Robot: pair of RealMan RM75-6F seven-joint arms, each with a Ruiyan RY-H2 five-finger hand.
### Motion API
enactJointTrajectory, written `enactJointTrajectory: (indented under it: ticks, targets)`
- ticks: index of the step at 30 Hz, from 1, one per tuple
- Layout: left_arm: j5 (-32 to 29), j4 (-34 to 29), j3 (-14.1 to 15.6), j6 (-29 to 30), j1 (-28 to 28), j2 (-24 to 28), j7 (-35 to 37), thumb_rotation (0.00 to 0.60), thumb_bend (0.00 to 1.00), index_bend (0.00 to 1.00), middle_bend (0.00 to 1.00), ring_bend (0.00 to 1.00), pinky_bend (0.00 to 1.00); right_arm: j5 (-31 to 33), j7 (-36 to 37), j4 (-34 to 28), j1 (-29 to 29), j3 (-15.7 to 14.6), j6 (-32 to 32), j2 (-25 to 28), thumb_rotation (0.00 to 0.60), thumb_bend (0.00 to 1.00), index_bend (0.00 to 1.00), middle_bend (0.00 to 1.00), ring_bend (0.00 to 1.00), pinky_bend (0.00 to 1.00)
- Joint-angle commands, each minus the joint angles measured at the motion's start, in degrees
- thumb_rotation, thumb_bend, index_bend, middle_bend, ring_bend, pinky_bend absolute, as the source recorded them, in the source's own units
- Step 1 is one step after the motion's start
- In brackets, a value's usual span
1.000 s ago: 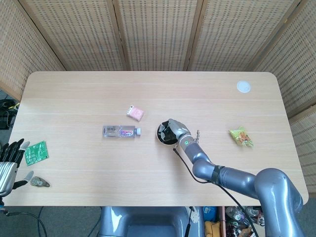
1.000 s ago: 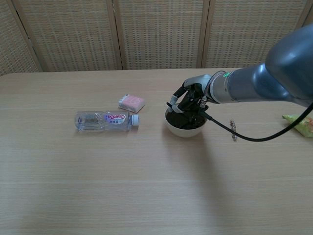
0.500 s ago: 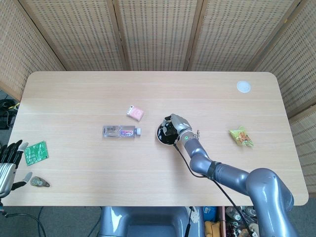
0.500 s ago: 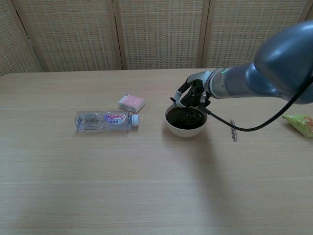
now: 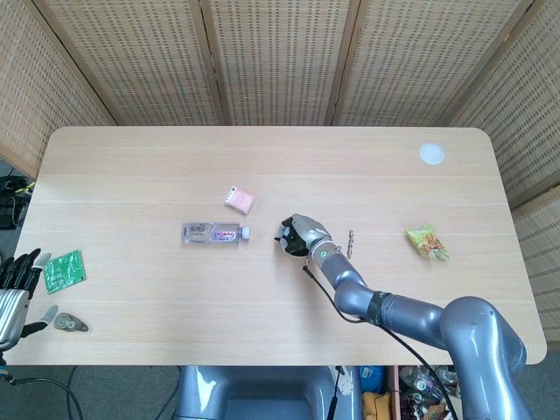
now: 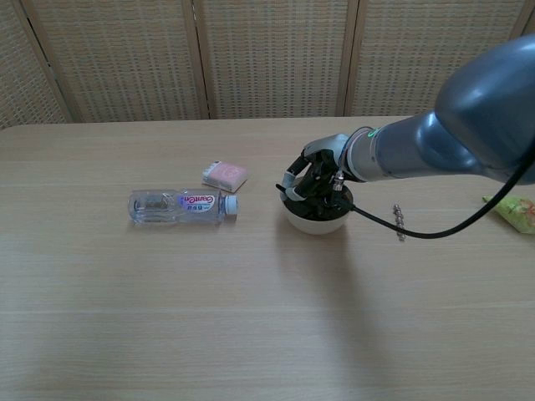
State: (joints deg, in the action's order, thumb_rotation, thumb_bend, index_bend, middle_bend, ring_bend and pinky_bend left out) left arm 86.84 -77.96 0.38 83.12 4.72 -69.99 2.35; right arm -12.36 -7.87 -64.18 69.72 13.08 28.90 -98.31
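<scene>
The right hand (image 6: 313, 177) is down over the small bowl (image 6: 317, 219) mid-table, fingers curled and reaching down into the dark inside — it isn't gripping the bowl itself. Just left of that lies a clear bottle (image 6: 180, 206) on its side with a pink-and-purple label I can't quite read, and a pink packet (image 6: 225, 175) behind it. The left hand (image 5: 15, 293) hangs off the table's left edge near a green packet (image 5: 64, 269) — fingers apart, holding nothing.

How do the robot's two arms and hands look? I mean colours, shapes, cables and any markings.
The right arm is thick, rounded and glossy grey-blue, with a small green light at the wrist. A thin black cable loops beneath it. The right hand has silver and black parts. The left hand shows dark fingers on a pale silver body.
</scene>
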Motion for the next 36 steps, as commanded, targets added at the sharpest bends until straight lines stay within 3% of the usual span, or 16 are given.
enactJointTrajectory:
  ticks: [1,12,20,27,36]
  targets:
    - [-0.2,0.1,0.0,0.0,-0.2,0.0,0.1,0.600,0.31,0.00,0.00,0.00,0.00,-0.3,-0.1,1.5,0.7,0.1,0.1,-1.1,0.600,0.73,0.62,0.94,0.97,1.00]
    - [-0.3,0.4,0.0,0.0,-0.3,-0.1,0.3,0.600,0.31,0.00,0.00,0.00,0.00,1.4,-0.8,5.2,1.0,-0.5,0.7,-1.4,0.600,0.73,0.62,0.94,0.97,1.00]
    - [0.4,0.0,-0.1,-0.1,0.2,-0.1,0.0,0.600,0.31,0.00,0.00,0.00,0.00,2.6,-1.6,3.1,-0.7,-1.6,1.6,1.0,0.600,0.73,0.62,0.94,0.97,1.00]
    - [0.6,-0.2,-0.1,-0.2,0.4,-0.2,-0.1,0.600,0.31,0.00,0.00,0.00,0.00,1.5,-1.0,-3.2,-2.0,-1.8,0.7,3.9,0.600,0.73,0.62,0.94,0.97,1.00]
    - [0.1,0.0,0.0,-0.2,0.1,-0.1,0.0,0.600,0.31,0.00,0.00,0.00,0.00,1.2,-0.5,-0.6,-0.6,-1.3,0.7,1.8,0.600,0.73,0.62,0.94,0.97,1.00]
